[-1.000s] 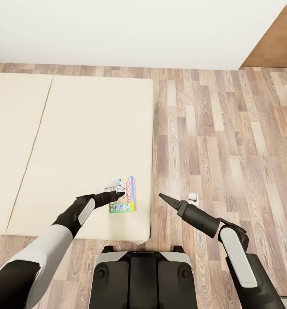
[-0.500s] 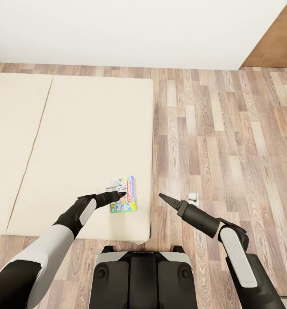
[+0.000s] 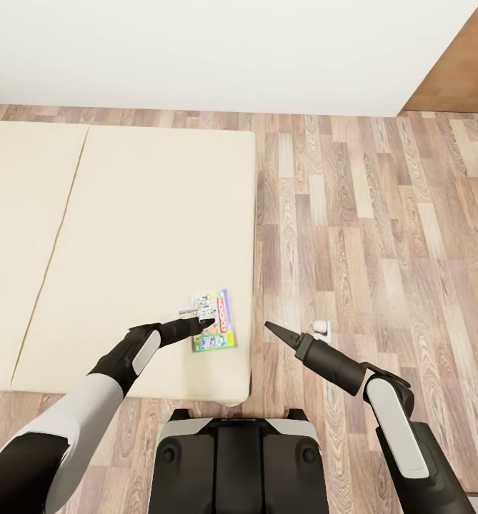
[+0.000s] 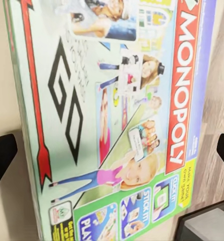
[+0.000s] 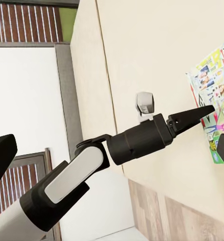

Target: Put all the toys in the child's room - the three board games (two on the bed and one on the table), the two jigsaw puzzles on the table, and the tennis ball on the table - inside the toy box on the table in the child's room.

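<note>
Board game (image 3: 213, 320), green-edged Monopoly box: lies under the left gripper (image 4: 112, 150), whose fingers (image 4: 1, 155) spread wide past both box sides; contact unclear. It lies on the bed (image 3: 124, 235), at its near corner. Right gripper (image 3: 273, 329) is open above the floor (image 3: 381, 235).

A flat rectangular board game (image 3: 213, 320), a green-edged "MONOPOLY" box with a white, colourful cover, a red title band and pictures of people, lies face up on the bed (image 3: 124, 235). It sits near the bed's right edge, close to the front right corner, skewed a little against that edge. The bed's beige mattress is plain, with one long seam running along it.
</note>
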Available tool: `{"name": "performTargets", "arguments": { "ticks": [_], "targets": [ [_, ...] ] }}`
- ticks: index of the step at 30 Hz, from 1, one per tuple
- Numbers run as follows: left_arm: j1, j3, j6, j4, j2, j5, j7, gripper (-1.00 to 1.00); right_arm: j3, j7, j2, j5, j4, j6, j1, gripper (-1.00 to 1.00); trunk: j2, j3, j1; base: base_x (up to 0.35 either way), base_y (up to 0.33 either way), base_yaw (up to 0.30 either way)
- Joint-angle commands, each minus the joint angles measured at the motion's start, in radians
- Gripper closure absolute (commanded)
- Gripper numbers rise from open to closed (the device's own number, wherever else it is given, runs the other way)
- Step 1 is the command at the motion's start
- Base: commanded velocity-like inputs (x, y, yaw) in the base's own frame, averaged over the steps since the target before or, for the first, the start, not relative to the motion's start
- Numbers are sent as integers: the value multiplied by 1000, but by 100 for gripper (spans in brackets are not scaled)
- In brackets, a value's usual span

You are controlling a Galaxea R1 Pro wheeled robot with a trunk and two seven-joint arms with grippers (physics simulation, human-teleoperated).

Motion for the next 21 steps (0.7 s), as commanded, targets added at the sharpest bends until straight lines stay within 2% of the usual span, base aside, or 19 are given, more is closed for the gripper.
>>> {"name": "performTargets", "arguments": {
  "ticks": [1,21],
  "targets": [
    [0,-4,5,-1,1,8,0,-100,0,1,0,-2,0,5,0,-100,-1,-1,1,0,0,0],
    [0,-4,4,-1,1,8,-5,-100,0,2,0,-2,0,5,0,-100,-1,-1,1,0,0,0]
  ]
}}
